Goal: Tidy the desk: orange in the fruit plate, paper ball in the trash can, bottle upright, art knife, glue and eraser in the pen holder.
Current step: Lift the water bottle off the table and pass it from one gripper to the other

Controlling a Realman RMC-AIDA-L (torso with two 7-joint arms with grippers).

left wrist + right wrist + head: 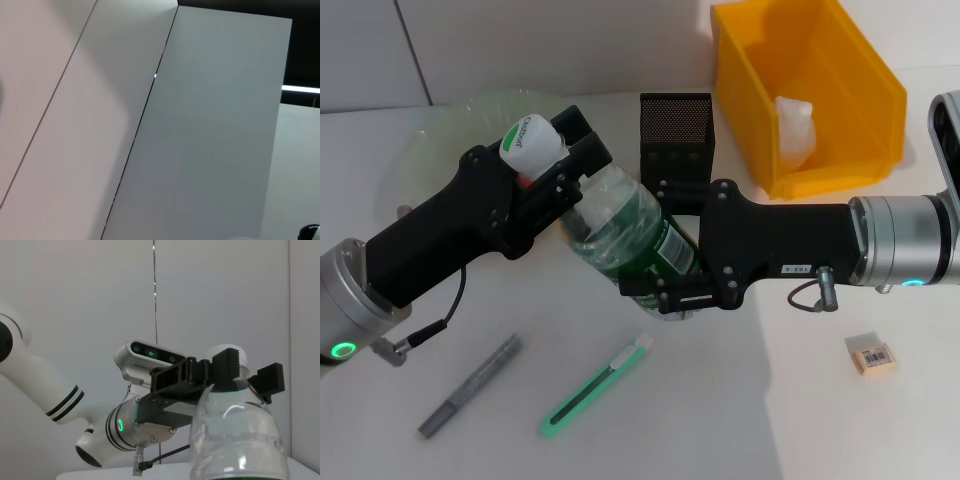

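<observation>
left gripper [552, 158]: fingers closing around the neck of the bottle, just under the white cap; right wrist view shows the black pads on either side of the neck
right gripper [655, 262]: fingers closed on the lower body of the bottle, around the green label
bottle [620, 225]: clear plastic, green label, white cap [530, 140]; held off the table by the right gripper, tilted, cap end toward the left gripper, base toward the right gripper
pen holder [676, 135]: black mesh, upright, just behind the right gripper
trash can [860, 110]: yellow bin, behind the right arm, beside the pen holder; paper ball [793, 128] lying inside it
fruit plate [450, 135]: clear greenish, behind and under the left gripper; contents hidden by the gripper
art knife [597, 385]: green, flat on the table, just in front of the right gripper
glue [470, 386]: grey stick, flat on the table, in front of the left gripper, near the knife
eraser [871, 354]: on the table in front of the right arm's wrist, well apart from the gripper
left wrist view: only wall panels
</observation>
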